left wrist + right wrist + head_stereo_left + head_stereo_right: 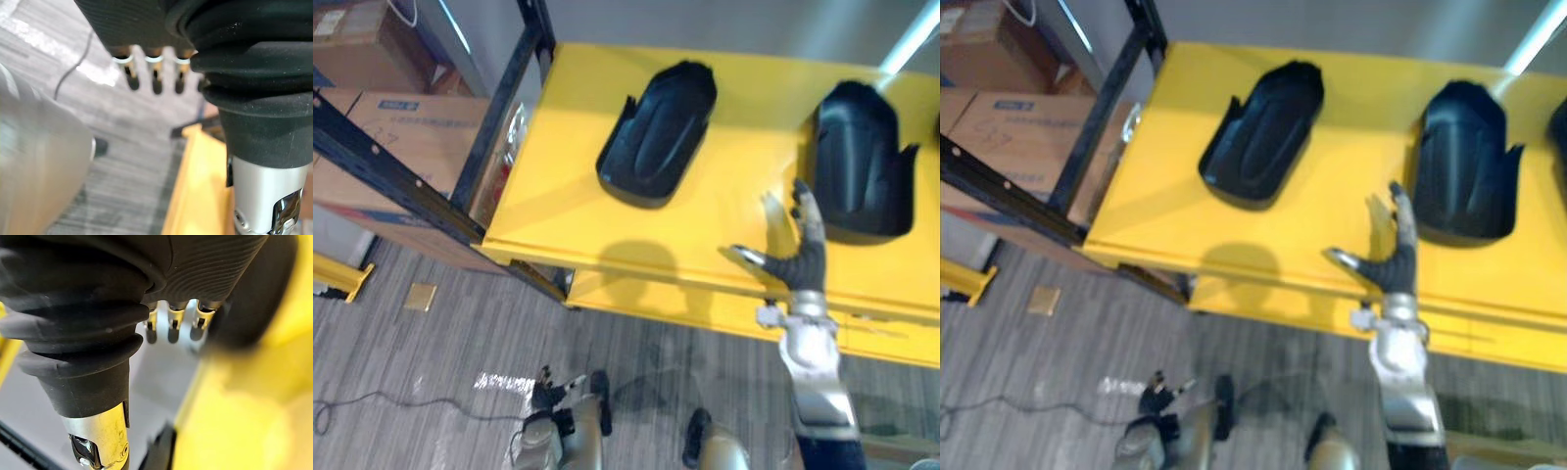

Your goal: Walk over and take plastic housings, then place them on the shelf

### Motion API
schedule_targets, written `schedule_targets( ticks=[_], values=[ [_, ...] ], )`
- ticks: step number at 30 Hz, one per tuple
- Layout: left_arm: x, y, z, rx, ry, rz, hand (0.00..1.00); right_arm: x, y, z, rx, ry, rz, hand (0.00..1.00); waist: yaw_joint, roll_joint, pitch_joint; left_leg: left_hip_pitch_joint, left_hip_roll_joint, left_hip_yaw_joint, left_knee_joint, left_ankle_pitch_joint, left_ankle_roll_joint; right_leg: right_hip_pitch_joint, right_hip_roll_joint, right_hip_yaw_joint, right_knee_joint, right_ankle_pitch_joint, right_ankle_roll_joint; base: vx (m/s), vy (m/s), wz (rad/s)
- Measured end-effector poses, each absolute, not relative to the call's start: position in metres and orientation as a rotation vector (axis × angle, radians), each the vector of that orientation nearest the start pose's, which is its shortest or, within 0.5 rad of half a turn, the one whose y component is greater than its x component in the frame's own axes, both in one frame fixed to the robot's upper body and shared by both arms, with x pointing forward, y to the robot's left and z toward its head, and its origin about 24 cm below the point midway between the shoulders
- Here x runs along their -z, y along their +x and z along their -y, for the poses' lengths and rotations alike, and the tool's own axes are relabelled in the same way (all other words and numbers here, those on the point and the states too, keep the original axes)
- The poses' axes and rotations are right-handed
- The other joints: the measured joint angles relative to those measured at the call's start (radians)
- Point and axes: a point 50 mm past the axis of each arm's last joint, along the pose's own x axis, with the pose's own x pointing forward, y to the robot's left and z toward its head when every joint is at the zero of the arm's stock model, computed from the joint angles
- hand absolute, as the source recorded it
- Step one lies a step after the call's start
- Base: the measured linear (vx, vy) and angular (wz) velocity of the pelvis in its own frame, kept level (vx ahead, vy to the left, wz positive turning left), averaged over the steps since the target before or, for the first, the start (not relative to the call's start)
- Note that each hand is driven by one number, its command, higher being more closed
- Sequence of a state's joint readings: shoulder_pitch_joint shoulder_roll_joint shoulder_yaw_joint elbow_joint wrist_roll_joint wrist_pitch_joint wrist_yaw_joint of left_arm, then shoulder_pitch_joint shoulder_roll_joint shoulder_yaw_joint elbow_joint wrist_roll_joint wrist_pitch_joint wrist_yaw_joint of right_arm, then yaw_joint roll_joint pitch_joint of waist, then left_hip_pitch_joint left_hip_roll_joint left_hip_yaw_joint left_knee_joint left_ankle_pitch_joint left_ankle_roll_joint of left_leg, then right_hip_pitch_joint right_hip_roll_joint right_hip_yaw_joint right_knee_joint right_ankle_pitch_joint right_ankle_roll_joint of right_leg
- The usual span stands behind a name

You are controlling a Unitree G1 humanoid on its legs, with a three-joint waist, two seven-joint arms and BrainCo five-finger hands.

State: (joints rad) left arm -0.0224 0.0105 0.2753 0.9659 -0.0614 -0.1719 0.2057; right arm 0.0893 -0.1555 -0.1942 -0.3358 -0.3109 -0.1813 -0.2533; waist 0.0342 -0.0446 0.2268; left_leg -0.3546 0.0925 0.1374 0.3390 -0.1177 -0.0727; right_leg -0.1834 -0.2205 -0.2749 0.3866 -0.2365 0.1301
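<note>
Drawing back after placing: my right hand (800,257), spread and empty, sits beside the housing (857,157) at one o'clock. Next, I move away from it. My left hand (156,83) hangs relaxed.

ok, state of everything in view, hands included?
Left housing: lying on the yellow shelf, nothing holding it.
Right housing: lying on the shelf, not gripped.
Right hand: open, fingers straight, raised beside the right housing.
Left hand: open, empty, hanging low over the floor.
</note>
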Motion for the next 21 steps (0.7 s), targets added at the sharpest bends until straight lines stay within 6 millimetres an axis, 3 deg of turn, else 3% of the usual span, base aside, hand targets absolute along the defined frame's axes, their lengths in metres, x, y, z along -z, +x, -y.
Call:
schedule_targets(
  ticks=[4, 9, 13, 17, 19, 21],
  values=[
    [0.138, 0.130, -0.227, -0.621, -0.073, -0.824, 0.00, -0.117, 0.203, 0.234, 0.503, -0.473, 0.427, 0.00, -0.016, -0.013, -0.018, 0.065, -0.006, -0.010, -0.037, 0.000, 0.000, 0.084, 0.018, 0.005, -0.079, 0.040, -0.009, 0.07, 0.013, 0.04],
    [0.141, 0.081, -0.262, -0.866, -0.097, -0.887, 0.00, -0.090, 0.183, 0.244, 0.558, -0.412, 0.327, 0.00, -0.023, -0.027, -0.074, 0.149, -0.016, -0.004, -0.081, -0.005, 0.000, 0.163, 0.026, 0.058, -0.139, 0.067, -0.019, 0.05, 0.031, -0.02],
    [0.135, 0.045, -0.287, -1.118, -0.124, -0.879, 0.00, -0.054, 0.160, 0.252, 0.605, -0.454, 0.148, 0.00, -0.027, -0.033, -0.130, 0.203, -0.017, 0.016, -0.105, -0.013, -0.005, 0.206, 0.028, 0.086, -0.173, 0.068, -0.017, 0.03, -0.011, -0.16],
    [0.102, 0.038, -0.316, -1.402, -0.069, -0.679, 0.00, 0.004, 0.121, 0.266, 0.658, -0.573, -0.162, 0.00, -0.039, -0.022, -0.175, 0.226, -0.015, 0.019, -0.125, -0.012, -0.010, 0.226, 0.033, 0.091, -0.194, 0.068, -0.017, 0.01, -0.024, -0.06],
    [0.069, 0.036, -0.330, -1.550, -0.022, -0.488, 0.00, 0.042, 0.092, 0.274, 0.709, -0.567, -0.367, 0.00, -0.047, -0.013, -0.185, 0.253, -0.014, 0.034, -0.147, -0.011, -0.014, 0.239, 0.033, 0.108, -0.201, 0.068, -0.017, -0.02, -0.010, -0.18],
    [0.047, 0.037, -0.335, -1.633, 0.001, -0.351, 0.00, 0.061, 0.070, 0.277, 0.750, -0.543, -0.496, 0.00, -0.048, -0.006, -0.199, 0.254, -0.015, 0.035, -0.156, -0.010, -0.015, 0.239, 0.032, 0.111, -0.203, 0.069, -0.016, -0.01, -0.002, -0.06]
  ],
)
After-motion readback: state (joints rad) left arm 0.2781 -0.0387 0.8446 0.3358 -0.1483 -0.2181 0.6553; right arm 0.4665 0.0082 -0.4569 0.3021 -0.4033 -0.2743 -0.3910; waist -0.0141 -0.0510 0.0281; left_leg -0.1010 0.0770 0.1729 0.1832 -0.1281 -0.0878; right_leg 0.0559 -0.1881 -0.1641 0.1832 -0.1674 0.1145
